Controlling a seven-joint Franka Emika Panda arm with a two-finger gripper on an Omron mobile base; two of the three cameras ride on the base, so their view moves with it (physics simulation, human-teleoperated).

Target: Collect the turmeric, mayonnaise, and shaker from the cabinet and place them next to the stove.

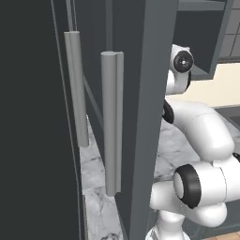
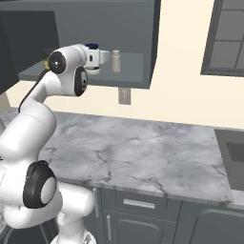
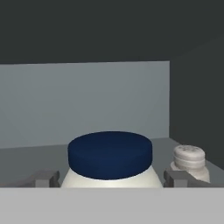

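Observation:
The mayonnaise (image 3: 109, 157), a white jar with a blue lid, stands on the grey shelf of the cabinet (image 2: 136, 71). My gripper (image 3: 111, 180) is open around it, one fingertip (image 3: 43, 178) close on each side of the jar's body at a thin gap. In the right base view the hand (image 2: 99, 57) reaches into the cabinet and the blue lid (image 2: 91, 46) peeks above it. The shaker (image 3: 189, 159), pale with a rounded cap, stands just right of the jar (image 2: 116, 61). A sliver of amber, perhaps the turmeric (image 2: 45, 60), shows behind the arm's joint. The stove is out of view.
An open dark cabinet door (image 1: 140, 117) with long silver bar handles (image 1: 112, 122) hangs close on the arm's left. Below the cabinet lies a marble counter (image 2: 133, 147), with a wall outlet (image 2: 124, 95), a window (image 2: 228, 38) and a dark recess (image 2: 234, 155) at its right end.

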